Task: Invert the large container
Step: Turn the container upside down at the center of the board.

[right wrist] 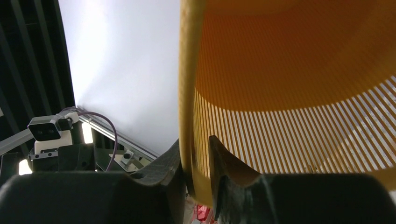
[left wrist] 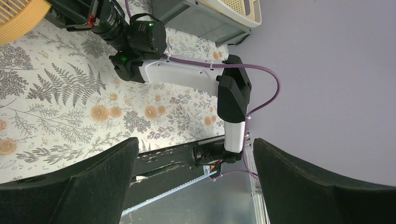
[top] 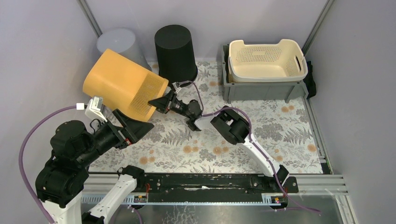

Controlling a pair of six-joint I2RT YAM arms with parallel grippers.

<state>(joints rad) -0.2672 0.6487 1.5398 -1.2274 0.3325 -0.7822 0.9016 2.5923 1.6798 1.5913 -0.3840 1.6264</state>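
Observation:
The large orange slatted container (top: 122,84) is tipped on its side at the back left, its open mouth facing right and down. My right gripper (top: 158,103) is shut on the container's rim; in the right wrist view the rim (right wrist: 189,93) runs between the two fingers (right wrist: 219,158), with the slatted wall (right wrist: 299,93) filling the right side. My left gripper (top: 133,126) is open and empty, just below the container; its wrist view shows wide-apart fingers (left wrist: 93,177) over the table's near edge and a corner of the container (left wrist: 18,18).
An upside-down black bin (top: 175,52) and a grey bin (top: 120,43) stand behind the orange container. A cream basket (top: 267,58) sits in a grey crate (top: 261,88) at the back right. The floral mat (top: 261,135) covers the table.

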